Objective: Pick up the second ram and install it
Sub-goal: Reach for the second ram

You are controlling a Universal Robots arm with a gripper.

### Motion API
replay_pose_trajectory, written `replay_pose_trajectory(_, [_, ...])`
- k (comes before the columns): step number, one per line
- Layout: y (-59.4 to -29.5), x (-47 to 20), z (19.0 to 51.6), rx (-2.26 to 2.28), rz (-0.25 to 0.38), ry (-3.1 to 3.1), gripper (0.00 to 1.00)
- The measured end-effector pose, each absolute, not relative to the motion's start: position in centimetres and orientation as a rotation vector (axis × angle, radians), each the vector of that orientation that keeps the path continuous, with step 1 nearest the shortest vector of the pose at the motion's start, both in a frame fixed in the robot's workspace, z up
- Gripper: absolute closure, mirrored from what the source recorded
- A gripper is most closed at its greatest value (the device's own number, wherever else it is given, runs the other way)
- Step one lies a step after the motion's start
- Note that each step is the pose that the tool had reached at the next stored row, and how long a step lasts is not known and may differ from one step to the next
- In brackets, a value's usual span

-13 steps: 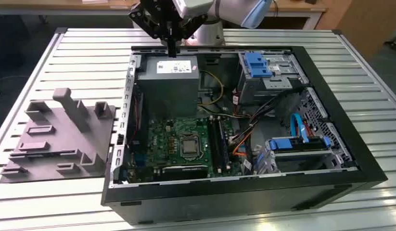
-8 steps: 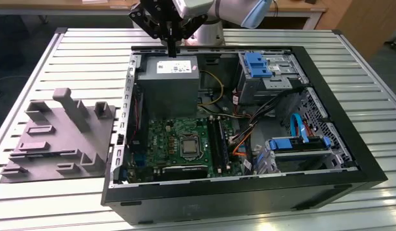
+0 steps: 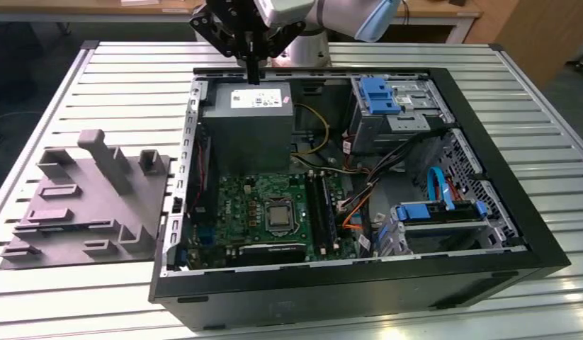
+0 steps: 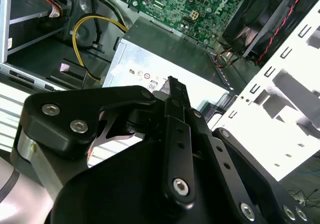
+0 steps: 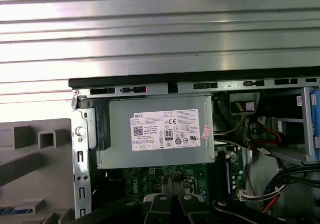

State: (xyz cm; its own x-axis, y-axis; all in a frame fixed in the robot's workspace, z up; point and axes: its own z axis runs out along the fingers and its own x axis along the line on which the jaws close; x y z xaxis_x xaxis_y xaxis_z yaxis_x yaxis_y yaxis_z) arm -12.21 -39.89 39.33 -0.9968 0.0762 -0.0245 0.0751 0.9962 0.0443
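Observation:
My gripper (image 3: 253, 75) hangs above the back edge of the open computer case (image 3: 480, 212), over the grey power-supply box (image 3: 246, 117). Its black fingers point down and are pressed together with nothing between them, as both wrist views show (image 4: 172, 82) (image 5: 172, 180). The green motherboard (image 3: 258, 209) lies lower in the case, with the long black memory slots (image 3: 319, 205) beside the silver processor socket (image 3: 277, 216). A thin bluish strip (image 5: 11, 210) lies on the grey fixture at that picture's edge; I cannot tell whether it is the second ram.
A grey moulded fixture (image 3: 83, 205) with raised blocks sits on the slatted metal table (image 3: 83, 85) on the exterior view's left of the case. Inside the case are blue drive brackets (image 3: 378, 95), a blue cable (image 3: 440, 185) and loose wire bundles (image 3: 367, 177).

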Motion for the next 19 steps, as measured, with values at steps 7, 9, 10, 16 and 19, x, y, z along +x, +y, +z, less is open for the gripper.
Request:
replay_pose_trajectory(7, [-39.9, -13.3, 39.3, 0.118, 0.068, 3.112, 0.90])
replay_pose_trajectory(9, [-39.9, -13.8, 39.3, 0.118, 0.068, 3.112, 0.90])
replay_pose_trajectory(10, [-39.9, -14.0, 39.3, 0.118, 0.068, 3.111, 0.90])
replay_pose_trajectory(16, [-39.9, -15.6, 39.3, 0.118, 0.068, 3.109, 0.90])
replay_pose_trajectory(19, [-39.9, -16.3, 39.3, 0.117, 0.068, 3.107, 0.90])
